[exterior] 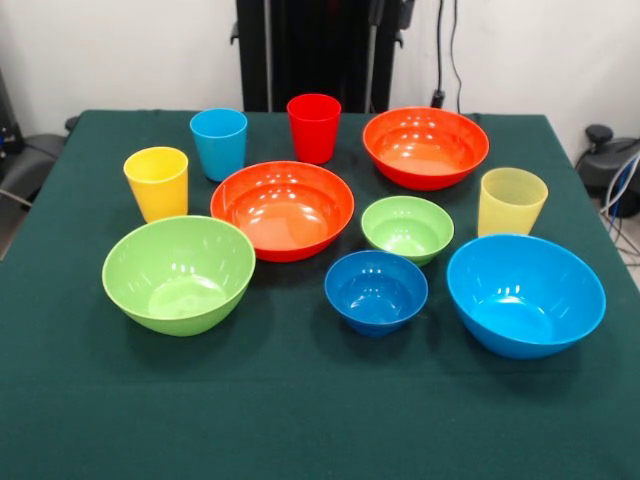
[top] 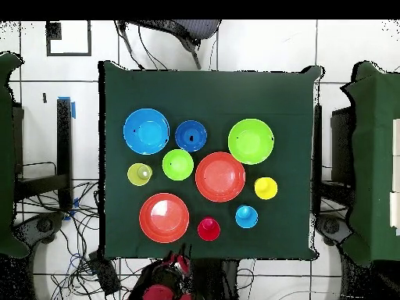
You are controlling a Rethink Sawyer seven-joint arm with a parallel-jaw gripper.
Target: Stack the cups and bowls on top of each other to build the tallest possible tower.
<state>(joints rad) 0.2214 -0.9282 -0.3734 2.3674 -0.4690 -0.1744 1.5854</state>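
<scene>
Nothing is stacked yet: all ten pieces stand apart, upright and open side up, on the green tablecloth [exterior: 300,420]. Across the front run the big green bowl [exterior: 178,273], the small dark blue bowl [exterior: 376,291] and the big blue bowl [exterior: 525,294]. Behind them sit one orange-red bowl [exterior: 283,209], the small green bowl [exterior: 407,228] and the ribbed pale yellow cup [exterior: 511,202]. The second orange-red bowl [exterior: 426,146] is at the back with the red cup [exterior: 314,127], the light blue cup [exterior: 219,143] and the yellow cup [exterior: 157,183].

My arm [top: 166,280] is drawn back off the table's edge, and I cannot tell how my pincer stands.

I judge the glossy, flaring bowl walls the main risk: a grip on a rim could slip. The pieces are crowded, so reaching in could knock the light cups over. Nested bowls add little height.
</scene>
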